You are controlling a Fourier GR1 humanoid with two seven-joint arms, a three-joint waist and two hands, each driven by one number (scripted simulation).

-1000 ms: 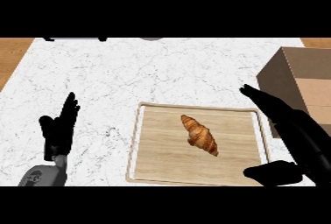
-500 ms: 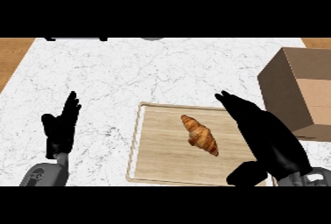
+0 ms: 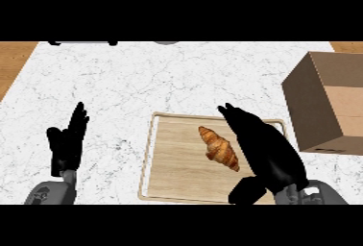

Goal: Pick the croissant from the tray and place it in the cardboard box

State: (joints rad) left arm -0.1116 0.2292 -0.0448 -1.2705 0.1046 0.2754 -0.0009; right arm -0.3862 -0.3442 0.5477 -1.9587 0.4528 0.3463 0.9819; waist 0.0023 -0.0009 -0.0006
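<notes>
Basically nothing of the task is done yet. The croissant (image 3: 219, 148) lies on the tray (image 3: 170, 168), a little right of the tray's middle, long axis running diagonally from upper left to lower right. No hand touches it as far as the head view shows.

The right hand (image 3: 266, 151) hangs over the right part of the tray, just beside the croissant on its right side. Its fingers (image 3: 237, 119) are straight and together, pointing away from the robot, thumb (image 3: 246, 190) sticking out low at the tray's near edge. So the fingers are apart from the pastry, not clamped on anything. Whether the palm is above the tray or resting on it cannot be told from this angle.

The left hand (image 3: 67, 141) sits on the left of the counter (image 3: 163, 77), well apart from the tray, fingers straight and up, resting, holding nothing.

The cardboard box (image 3: 330, 103) stands at the right edge of the counter, near the tray's far right corner, not touching it as far as can be seen. Its top opening is partly visible here, and what shows of its inside is empty.

Judged progress: approach stage only. Left to do: close the right fingers round the croissant, lift it off the tray, carry it right to the box, release it inside.
</notes>
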